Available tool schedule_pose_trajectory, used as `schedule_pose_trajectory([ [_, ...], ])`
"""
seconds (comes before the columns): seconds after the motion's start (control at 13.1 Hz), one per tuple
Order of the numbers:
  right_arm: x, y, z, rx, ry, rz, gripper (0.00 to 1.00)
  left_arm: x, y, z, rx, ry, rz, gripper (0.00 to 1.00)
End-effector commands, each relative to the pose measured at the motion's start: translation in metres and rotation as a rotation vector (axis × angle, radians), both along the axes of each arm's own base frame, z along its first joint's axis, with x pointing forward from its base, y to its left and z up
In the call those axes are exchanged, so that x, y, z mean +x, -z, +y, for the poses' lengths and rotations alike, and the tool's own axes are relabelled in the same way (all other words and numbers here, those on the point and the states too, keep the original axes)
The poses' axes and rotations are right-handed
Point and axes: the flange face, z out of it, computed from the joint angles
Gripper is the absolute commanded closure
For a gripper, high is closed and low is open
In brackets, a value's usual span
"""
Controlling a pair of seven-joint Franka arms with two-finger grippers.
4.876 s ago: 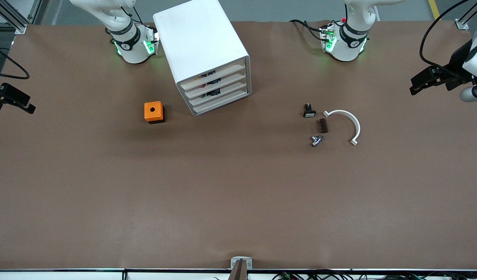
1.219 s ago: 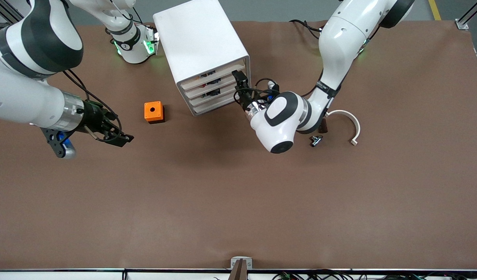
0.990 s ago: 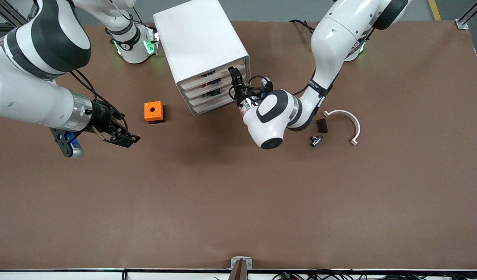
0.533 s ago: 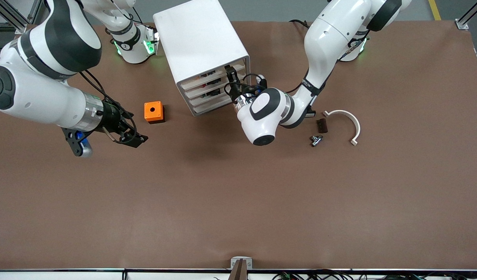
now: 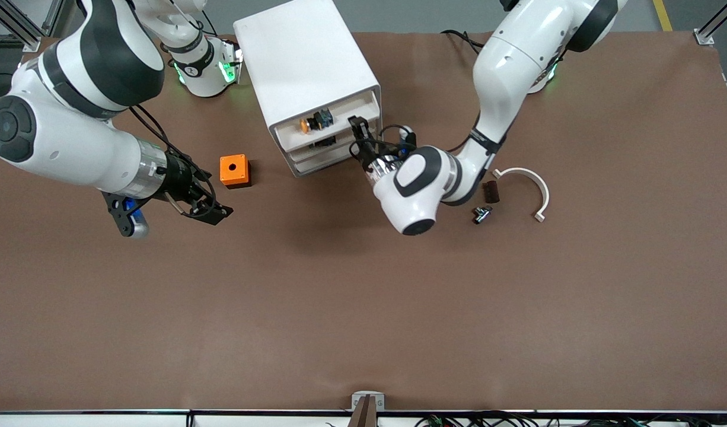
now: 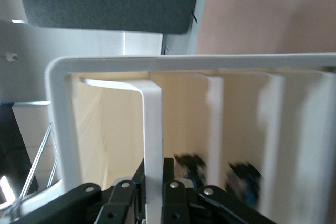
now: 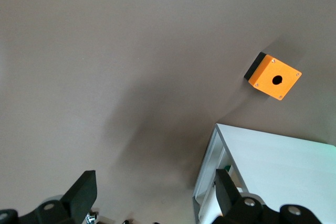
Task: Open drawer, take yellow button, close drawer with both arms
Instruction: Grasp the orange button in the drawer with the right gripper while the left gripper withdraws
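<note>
The white cabinet (image 5: 307, 56) stands between the two arm bases. Its top drawer (image 5: 298, 137) is pulled partly out. The button (image 5: 308, 124), with an orange-yellow cap, black body and blue rear, lies in the open drawer. My left gripper (image 5: 357, 127) is shut on the drawer's white front; in the left wrist view the jaws of this gripper (image 6: 153, 169) clamp the front panel (image 6: 152, 124). My right gripper (image 5: 212, 210) is open and empty over the bare table, near the orange box. In the right wrist view this gripper (image 7: 155, 192) shows spread fingers.
The orange box (image 5: 235, 171) with a round hole sits beside the cabinet toward the right arm's end; it also shows in the right wrist view (image 7: 273, 77). A white curved piece (image 5: 532, 185), a brown block (image 5: 490, 191) and a small metal part (image 5: 481, 214) lie beside the left arm's wrist.
My left gripper reached the cabinet, gripped the top drawer's front and pulled it out toward the front camera, uncovering the button. My right gripper moved closer to the orange box.
</note>
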Motion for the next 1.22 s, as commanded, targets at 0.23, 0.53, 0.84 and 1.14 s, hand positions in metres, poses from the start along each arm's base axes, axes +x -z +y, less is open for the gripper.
schedule_pose_trajectory([
  [0.23, -0.012, 0.000, 0.058, -0.028, 0.011, -0.018, 0.00, 0.078, -0.023, 0.063, -0.097, -0.101, -0.163, 0.95],
  [0.53, -0.034, 0.009, 0.120, -0.063, 0.029, -0.031, 0.00, 0.091, -0.028, 0.080, -0.138, -0.108, -0.207, 0.00],
  [0.84, -0.060, 0.029, 0.167, -0.100, 0.018, -0.026, 0.00, 0.118, -0.042, 0.128, -0.131, -0.074, -0.356, 0.00],
  [1.14, -0.093, 0.059, 0.204, -0.093, 0.029, -0.014, 0.00, 0.146, -0.055, 0.188, -0.127, 0.007, -0.523, 0.00],
])
